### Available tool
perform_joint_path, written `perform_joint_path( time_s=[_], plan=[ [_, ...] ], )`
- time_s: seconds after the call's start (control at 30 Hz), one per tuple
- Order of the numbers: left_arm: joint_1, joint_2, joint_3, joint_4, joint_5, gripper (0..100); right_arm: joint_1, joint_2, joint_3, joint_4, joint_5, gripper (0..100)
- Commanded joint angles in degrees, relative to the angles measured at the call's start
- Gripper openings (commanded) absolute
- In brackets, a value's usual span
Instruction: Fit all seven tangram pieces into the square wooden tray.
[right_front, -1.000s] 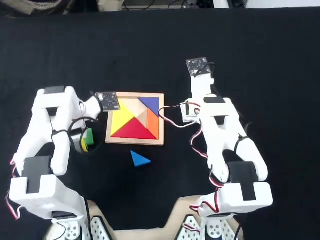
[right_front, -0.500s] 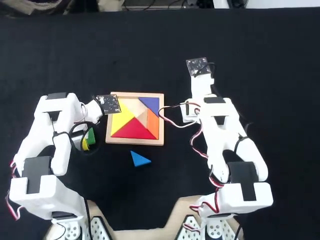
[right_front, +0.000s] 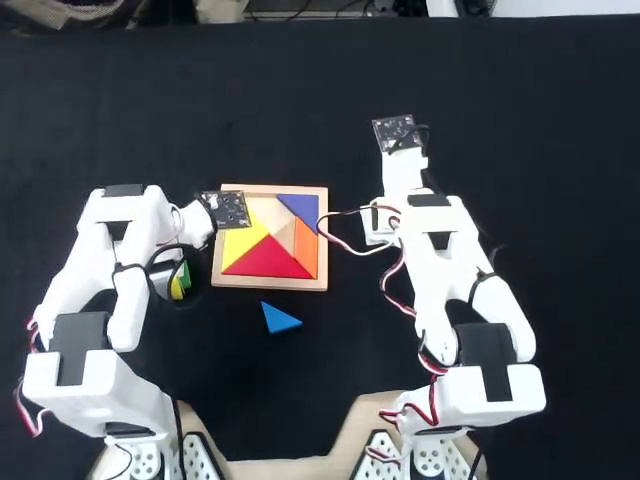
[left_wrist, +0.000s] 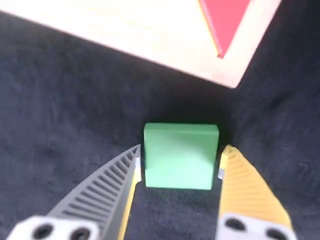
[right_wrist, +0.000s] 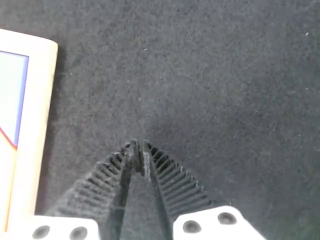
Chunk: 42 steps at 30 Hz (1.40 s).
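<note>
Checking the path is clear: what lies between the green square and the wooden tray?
Bare black cloth separates the green square from the tray, as the left wrist view shows.

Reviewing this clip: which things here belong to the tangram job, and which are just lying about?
Job: tray; red triangle and yellow triangle in it; loose blue triangle; green square at the left tool; right tool, shut.
Lying about: black cloth; clutter past its far edge.
</note>
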Motion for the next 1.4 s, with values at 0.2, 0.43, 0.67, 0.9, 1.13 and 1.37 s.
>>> perform_joint_path(
  time_s=[0.2, 0.43, 0.67, 0.9, 1.13, 1.37],
  plan=[
    [2.15, 5.1, -5.76, 2.73, -0.88, 16, -0.79, -0.31, -1.98, -0.88, 0.62, 1.1],
    [1.19, 5.63, -7.34, 5.54, -0.88, 4, -0.79, -0.31, -1.89, -0.88, 0.62, 1.1],
    [1.63, 4.92, -8.13, 5.89, 0.18, 4, -0.79, -0.31, -1.89, -0.88, 0.62, 1.1],
    [5.58, -0.44, -19.91, 20.48, 15.56, 4, -0.79, -0.31, -1.89, -0.88, 0.62, 1.1],
    [16.31, -8.62, -26.24, 24.62, 30.95, 4, -0.79, -0.31, -1.8, -0.88, 0.62, 1.1],
    [26.42, -5.98, -26.51, 17.85, 51.08, 4, -0.7, -0.31, -1.71, -0.88, 0.62, 1.1]
  ],
)
